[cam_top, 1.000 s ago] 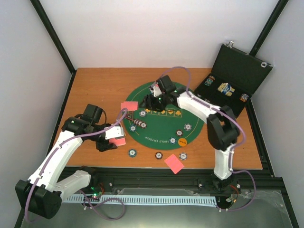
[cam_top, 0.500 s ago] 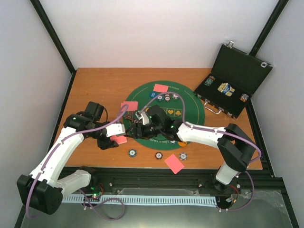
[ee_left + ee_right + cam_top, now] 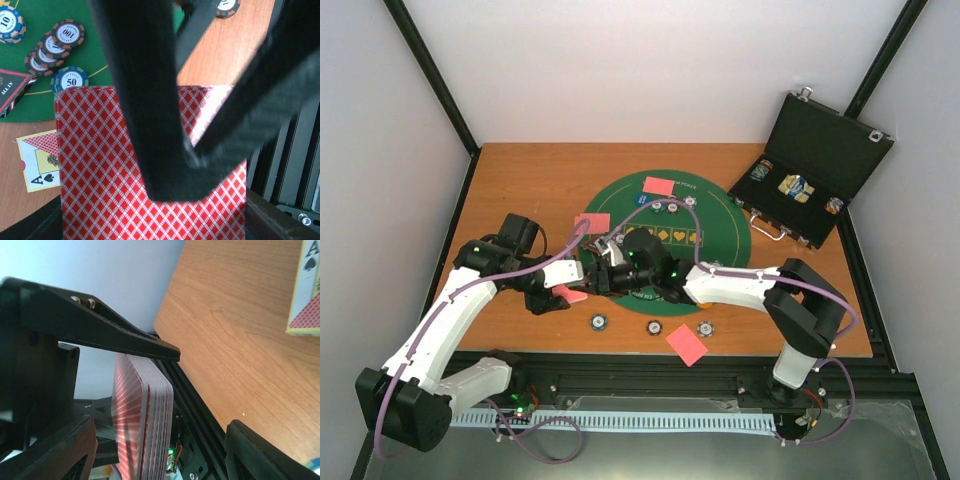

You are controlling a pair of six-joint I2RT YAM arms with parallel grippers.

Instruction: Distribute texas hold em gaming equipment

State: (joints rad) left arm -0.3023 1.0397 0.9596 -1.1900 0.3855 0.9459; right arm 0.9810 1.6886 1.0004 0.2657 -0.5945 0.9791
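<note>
The left claw [image 3: 560, 292] is pinched on a deck of red-backed cards [image 3: 100, 165]. The deck is held on edge, with its diamond-patterned back facing the left wrist camera. Reaching in from that claw's right, the right claw [image 3: 599, 275] is spread, with 1 finger [image 3: 50, 450] on each side of the deck. The right wrist view shows the deck's stacked edges between the fingers, but I cannot tell whether either finger touches the cards.

Just past the left claw, on the wooden table [image 3: 235, 55], lies a cream-faced card box showing the ace of spades [image 3: 37, 162]. Beyond it begins the green felt mat [image 3: 45, 10]. The mat carries a fanned stack of 100 chips [image 3: 68, 34], a blue 50 chip [image 3: 70, 80] beside the stack and a 10 chip [image 3: 9, 24] farther off.

To the right of both claws and nearer the arm bases, 3 single chips [image 3: 653, 327] sit in a row along the mat's near rim, and 1 pink card [image 3: 687, 345] lies nearer still. At the mat's far edge, well apart from the claws, a second pink card [image 3: 660, 185] lies near a few more chips [image 3: 672, 205]. Farthest to the right, the black case [image 3: 830, 135] stands open.
</note>
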